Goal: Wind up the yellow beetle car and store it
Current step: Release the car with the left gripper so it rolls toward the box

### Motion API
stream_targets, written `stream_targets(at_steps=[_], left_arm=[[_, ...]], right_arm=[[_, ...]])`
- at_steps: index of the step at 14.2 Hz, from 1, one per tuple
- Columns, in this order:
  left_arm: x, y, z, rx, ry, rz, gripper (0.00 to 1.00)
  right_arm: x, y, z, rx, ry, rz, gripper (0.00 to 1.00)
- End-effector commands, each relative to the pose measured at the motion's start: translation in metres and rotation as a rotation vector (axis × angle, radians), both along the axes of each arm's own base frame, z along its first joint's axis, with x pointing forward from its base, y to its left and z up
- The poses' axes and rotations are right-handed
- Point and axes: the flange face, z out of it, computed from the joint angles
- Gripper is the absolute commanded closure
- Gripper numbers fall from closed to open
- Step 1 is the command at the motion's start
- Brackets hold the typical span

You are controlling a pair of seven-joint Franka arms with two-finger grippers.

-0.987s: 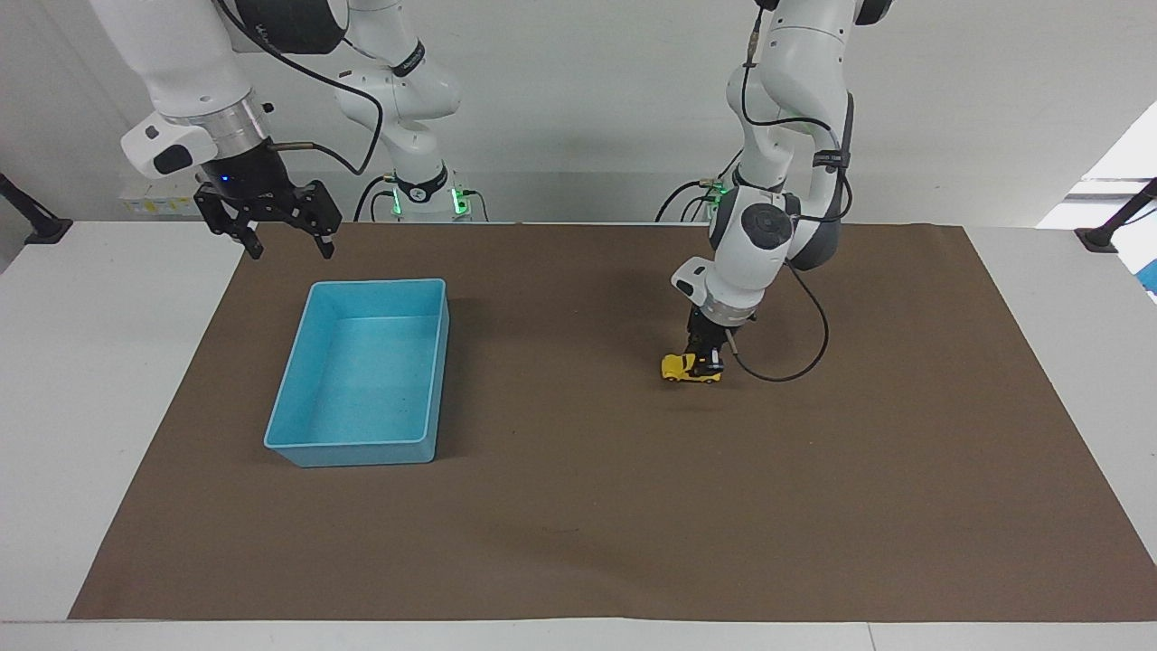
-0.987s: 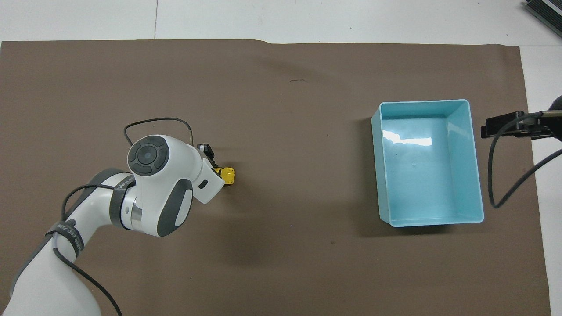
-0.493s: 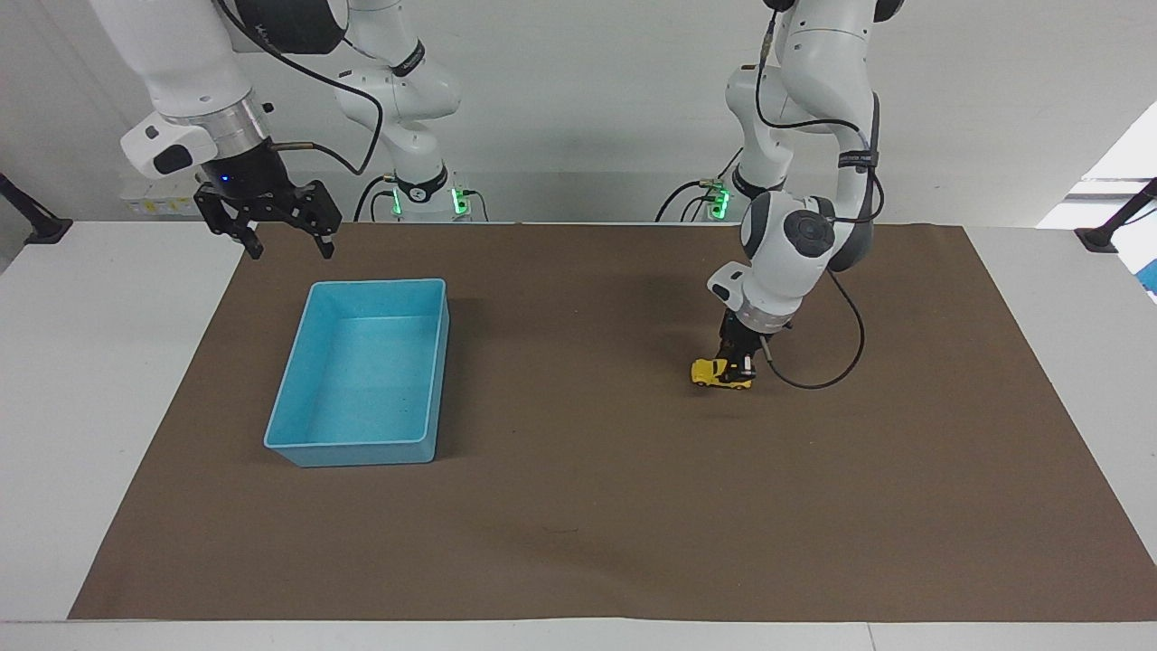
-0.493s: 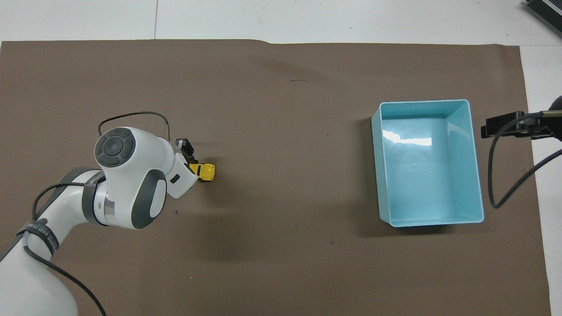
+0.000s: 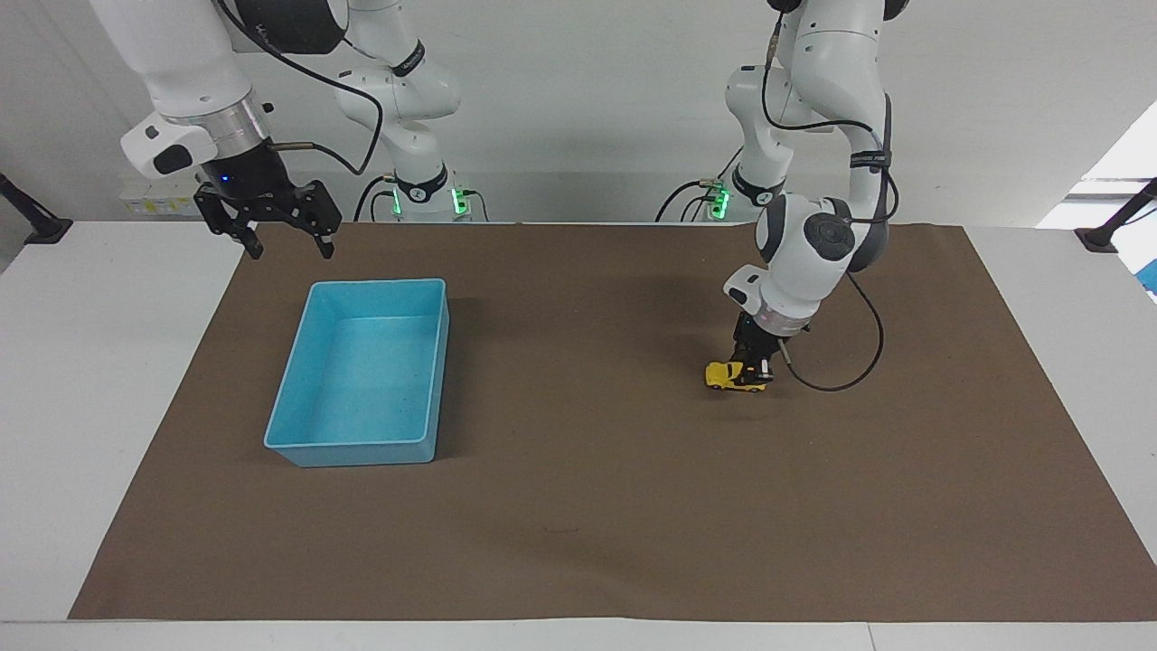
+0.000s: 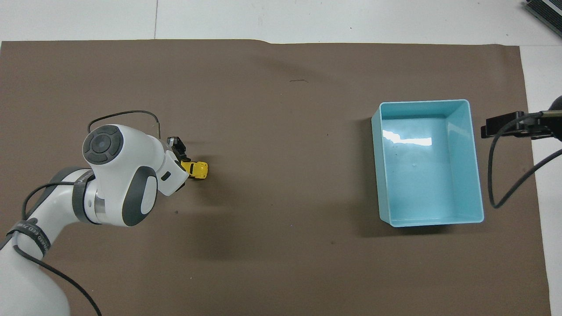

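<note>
The yellow beetle car [image 5: 734,375] stands on its wheels on the brown mat, toward the left arm's end of the table; it also shows in the overhead view [image 6: 197,169]. My left gripper [image 5: 752,369] points down and is shut on the car's rear part, holding it on the mat. The arm's wrist hides most of the gripper in the overhead view. The blue bin [image 5: 366,372] is empty and stands toward the right arm's end [image 6: 428,162]. My right gripper [image 5: 287,242] is open and waits in the air near the bin.
The brown mat [image 5: 597,506] covers most of the white table. A black cable [image 5: 841,362] loops from the left wrist down to the gripper.
My left gripper has dragged the car along the mat toward the left arm's end of the table, away from the bin. The right arm has not moved.
</note>
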Motion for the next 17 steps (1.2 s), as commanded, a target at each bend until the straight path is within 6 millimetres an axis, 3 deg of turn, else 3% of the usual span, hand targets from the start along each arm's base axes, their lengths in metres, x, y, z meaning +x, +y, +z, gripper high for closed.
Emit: stream_targets(at_steps=[1, 2, 3, 4, 5, 9, 14, 17], left_arm=[[0.003, 0.017, -0.031, 0.012, 0.015, -0.001, 1.00], [0.002, 0.016, -0.031, 0.012, 0.016, -0.002, 0.99], [0.002, 0.014, -0.030, 0.012, 0.021, -0.006, 0.66], [0.002, 0.010, -0.026, 0.012, 0.025, -0.015, 0.13], [0.001, 0.009, -0.022, 0.011, 0.038, -0.016, 0.00], [0.004, 0.013, 0.024, -0.011, 0.040, 0.020, 0.00], [0.008, 0.014, 0.057, -0.033, 0.003, 0.123, 0.00], [0.011, 0.017, 0.071, -0.044, -0.003, 0.271, 0.00]], right_arm=[[-0.004, -0.001, 0.003, 0.004, 0.009, 0.016, 0.00], [-0.004, -0.001, 0.003, 0.003, 0.008, 0.016, 0.00], [-0.004, -0.001, 0.003, 0.003, 0.008, 0.016, 0.00], [-0.004, -0.001, 0.003, 0.003, 0.008, 0.016, 0.00], [-0.004, -0.001, 0.004, 0.004, 0.006, 0.016, 0.00], [-0.004, -0.001, 0.003, 0.003, 0.008, 0.016, 0.00], [-0.004, -0.001, 0.003, 0.003, 0.008, 0.016, 0.00], [-0.004, -0.001, 0.004, 0.004, 0.008, 0.016, 0.00]])
